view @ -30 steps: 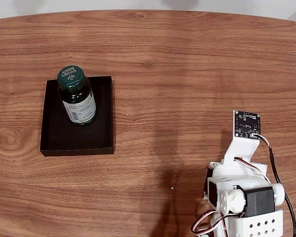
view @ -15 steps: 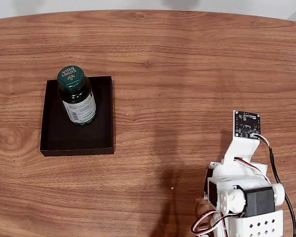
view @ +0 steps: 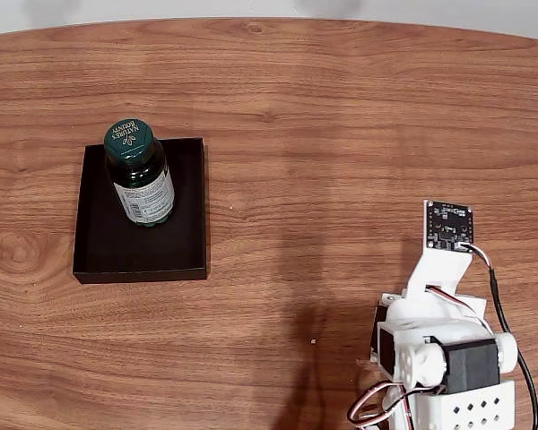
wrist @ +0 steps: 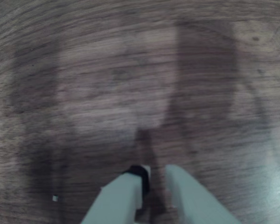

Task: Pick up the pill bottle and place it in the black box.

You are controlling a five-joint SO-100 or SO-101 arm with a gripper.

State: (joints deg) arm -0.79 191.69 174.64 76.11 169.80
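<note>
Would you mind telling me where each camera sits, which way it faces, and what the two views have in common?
Fixed view: above the table, looking down on the wooden tabletop, the shallow matte-black box and the dark-green pill bottle standing in it; the white arm shows at lower right.
Wrist view: on the arm, looking down, blurred, at bare wood; the pale gripper enters from the bottom edge.
Shared: the same wooden tabletop.

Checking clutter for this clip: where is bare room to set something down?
Free: the wood table between the black box and the arm, plus the strip behind the box. Inside the box, its near half is bare; the pill bottle fills its far part. Crowded: the arm's corner.
</note>
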